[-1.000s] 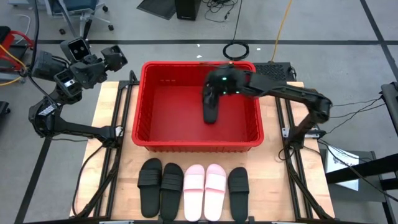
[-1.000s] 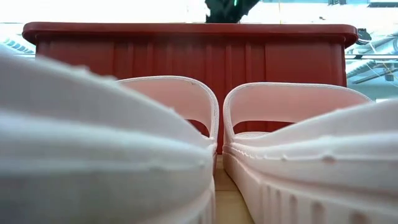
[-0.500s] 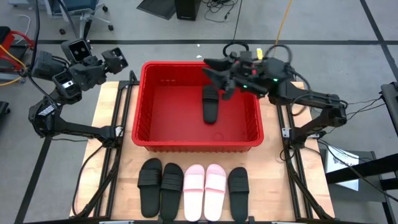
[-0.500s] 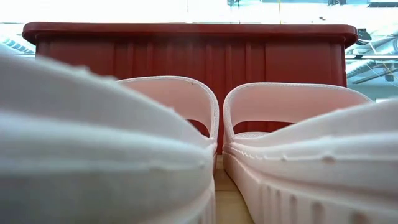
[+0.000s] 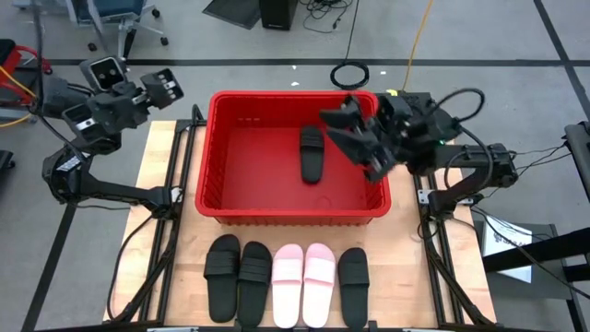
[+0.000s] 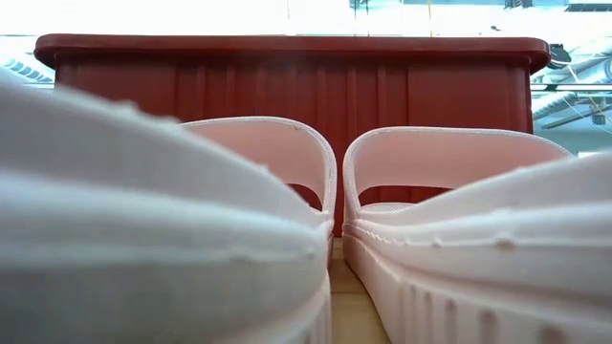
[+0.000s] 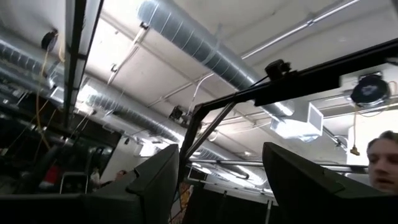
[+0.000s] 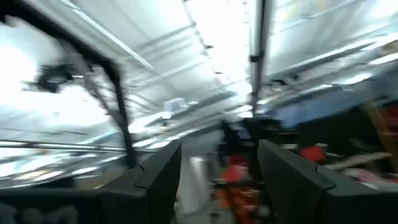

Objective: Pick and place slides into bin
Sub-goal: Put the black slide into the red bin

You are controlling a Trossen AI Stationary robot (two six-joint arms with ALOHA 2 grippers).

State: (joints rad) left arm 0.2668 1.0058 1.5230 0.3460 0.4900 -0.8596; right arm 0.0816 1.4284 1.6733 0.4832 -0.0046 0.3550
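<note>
Wooden table [image 5: 166, 217] on grey floor; left gripper [image 5: 138, 92] parked off the far-left corner, fingers apart. Red bin [image 5: 221, 198] along far edge, one black slide [image 5: 312, 154] lying inside. Right gripper [image 5: 355, 138] over bin's right wall, fingers spread, empty. Near edge row: two black slides [image 5: 238, 276], pink pair [image 5: 303, 271], one black [image 5: 353, 275]
</note>
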